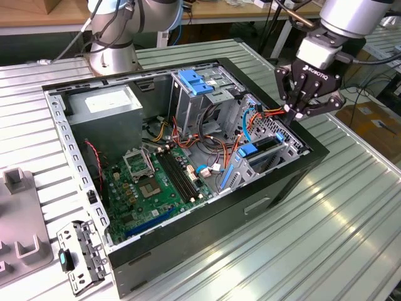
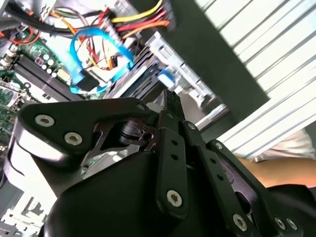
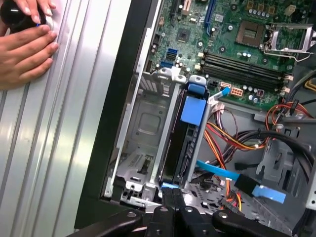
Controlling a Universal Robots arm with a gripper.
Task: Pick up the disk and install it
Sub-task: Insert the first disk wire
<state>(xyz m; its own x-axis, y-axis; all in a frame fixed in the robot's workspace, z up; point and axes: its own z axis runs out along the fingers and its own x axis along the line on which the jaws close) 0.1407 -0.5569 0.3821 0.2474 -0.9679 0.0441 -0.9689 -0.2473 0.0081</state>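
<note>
One disk (image 3: 185, 140) stands on edge in a slot of the drive cage (image 3: 143, 123) at the end of the open computer case (image 1: 282, 188) — its blue tab faces the motherboard (image 3: 237, 29). Just over its other end hangs the claw (image 3: 172, 193), fingers clenched together with nothing between them. On the ribbed metal surface (image 3: 74, 123) beside the case, a person's hand (image 3: 24, 49) rests against a black round object (image 3: 17, 15).

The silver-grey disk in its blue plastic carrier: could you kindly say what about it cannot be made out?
Exterior view: the grey metal bay walls hide most of the disk.
First wrist view: the black gripper covers one end.
Second wrist view: the gripper blocks most.
</note>
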